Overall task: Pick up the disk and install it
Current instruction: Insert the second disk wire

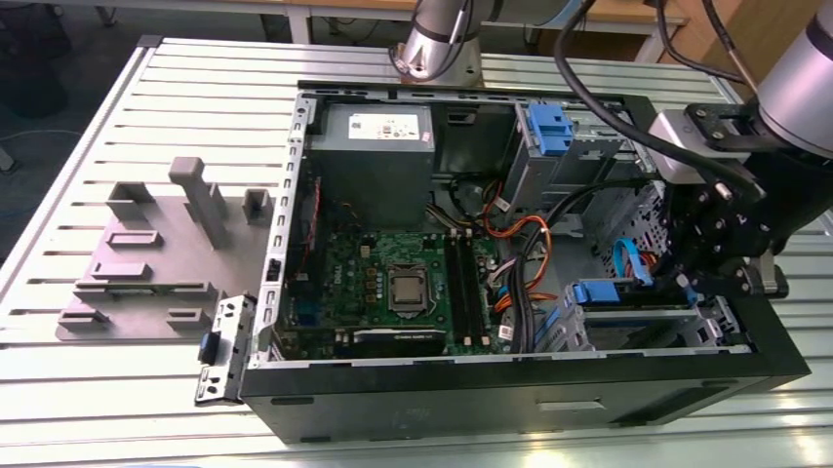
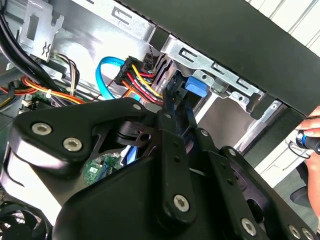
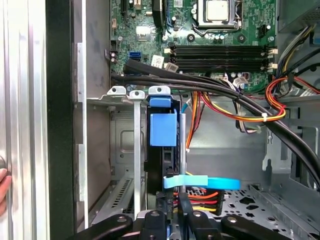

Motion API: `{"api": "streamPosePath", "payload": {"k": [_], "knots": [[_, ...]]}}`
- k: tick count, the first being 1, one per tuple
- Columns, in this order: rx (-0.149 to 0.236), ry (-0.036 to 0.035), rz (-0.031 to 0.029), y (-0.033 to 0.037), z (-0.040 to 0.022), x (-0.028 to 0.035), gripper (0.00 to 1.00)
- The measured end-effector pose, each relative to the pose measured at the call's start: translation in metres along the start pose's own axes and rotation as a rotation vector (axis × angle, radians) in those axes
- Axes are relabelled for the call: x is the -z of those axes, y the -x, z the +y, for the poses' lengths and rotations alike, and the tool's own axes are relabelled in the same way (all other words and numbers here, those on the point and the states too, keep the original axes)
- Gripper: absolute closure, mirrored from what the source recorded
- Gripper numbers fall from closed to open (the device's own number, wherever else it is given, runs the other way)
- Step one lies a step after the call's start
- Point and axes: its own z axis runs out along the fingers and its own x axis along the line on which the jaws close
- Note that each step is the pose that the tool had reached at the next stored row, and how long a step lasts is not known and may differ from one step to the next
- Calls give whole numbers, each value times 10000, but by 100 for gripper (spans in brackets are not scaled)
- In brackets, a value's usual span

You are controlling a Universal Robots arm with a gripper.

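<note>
The disk (image 3: 163,130) stands edge-on in a slot of the metal drive cage (image 3: 136,150) inside the open computer case. Its blue carrier handle (image 1: 599,291) faces the motherboard in the exterior view, and the blue handle (image 2: 195,87) also shows in the second wrist view. My gripper (image 1: 684,273) is inside the case at the exterior view's right, just behind the disk's cable end. In both wrist views my gripper (image 3: 175,200) (image 2: 172,102) is slightly open, its black fingers close together at that end of the disk. Whether they touch the disk is hidden.
A blue flat cable (image 3: 200,182) and red-orange power wires (image 3: 200,197) crowd the gripper. Thick black cables (image 3: 225,92) cross above the cage. The motherboard (image 1: 404,283), power-supply box (image 1: 371,146) and another blue bracket (image 1: 547,127) fill the case. A grey fixture (image 1: 156,253) lies on the slatted table. A person's hand (image 2: 311,135) is by the case.
</note>
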Motion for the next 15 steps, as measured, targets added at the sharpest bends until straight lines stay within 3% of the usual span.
{"api": "streamPosePath", "payload": {"k": [5,6,7,8,9,15], "knots": [[0,0,-9,-1,-2,64,76],[-3,1,-97,-2,-2,63,76],[-9,3,-271,-4,-2,63,76],[-14,5,-408,-6,-2,64,76],[-17,6,-500,-8,-2,64,76],[-18,7,-529,-18,-2,57,76]]}}
